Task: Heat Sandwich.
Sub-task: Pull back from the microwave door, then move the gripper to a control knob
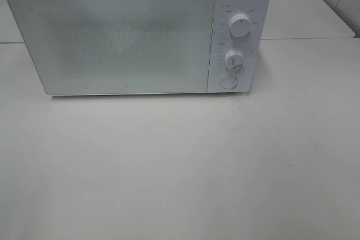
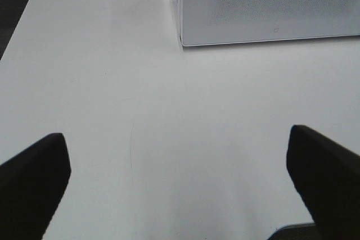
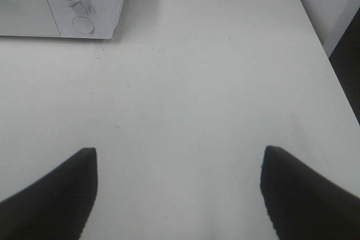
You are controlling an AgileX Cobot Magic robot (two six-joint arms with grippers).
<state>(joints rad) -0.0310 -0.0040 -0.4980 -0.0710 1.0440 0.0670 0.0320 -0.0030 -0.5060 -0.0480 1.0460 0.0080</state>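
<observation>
A white microwave [image 1: 135,35] stands at the back of the table with its door shut; its frosted door hides the inside. It has two knobs [image 1: 240,26] and a round button [image 1: 228,82] on its right panel. No sandwich shows in any view. My left gripper [image 2: 177,139] is open and empty above bare table, short of the microwave's left front corner [image 2: 181,40]. My right gripper [image 3: 179,158] is open and empty above bare table, with the microwave's panel [image 3: 84,4] beyond it. Neither gripper shows in the high view.
The white table [image 1: 180,167] spreads in front of the microwave. A seam joins it to a second table behind [image 1: 304,9]. The table's right edge [image 3: 332,66] and left edge [image 2: 14,32] drop to dark floor.
</observation>
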